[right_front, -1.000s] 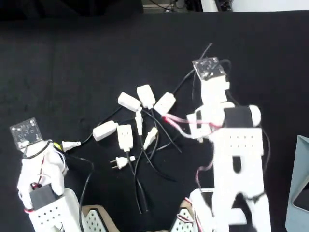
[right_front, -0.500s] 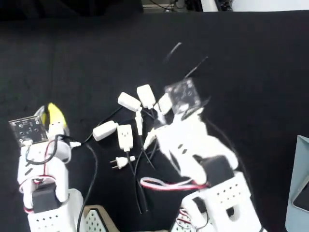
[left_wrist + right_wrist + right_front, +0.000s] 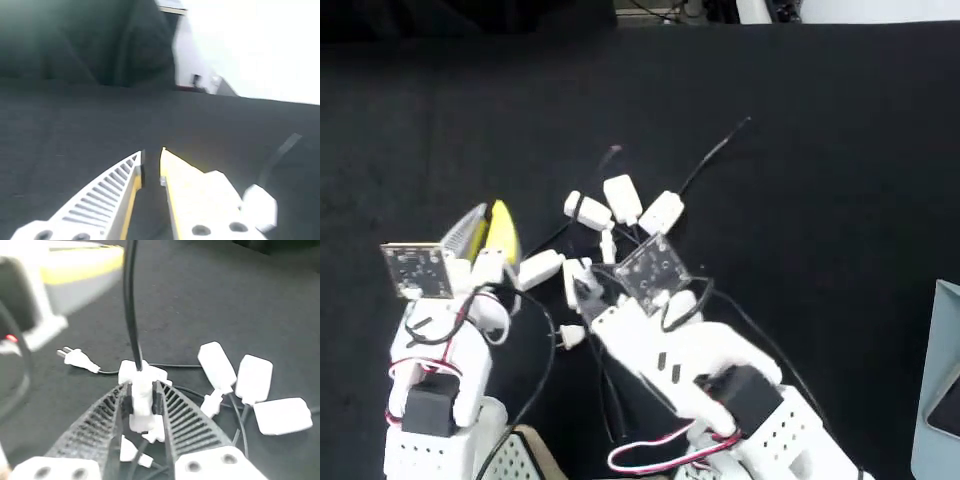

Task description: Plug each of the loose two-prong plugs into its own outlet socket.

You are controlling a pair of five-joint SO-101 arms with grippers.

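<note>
My right gripper [image 3: 142, 389] is clamped on one white plug [image 3: 142, 412], with its black cord [image 3: 131, 300] running up from it. The plug stands right over a socket block [image 3: 152, 373] (whether the prongs are in, I cannot tell). Three more blocks [image 3: 216, 365] lie fanned just beside it, and one loose plug [image 3: 77, 358] lies apart with its prongs bare. My left gripper [image 3: 151, 165] hangs over the black table [image 3: 75, 120], its fingers a narrow gap apart, holding nothing.
</note>
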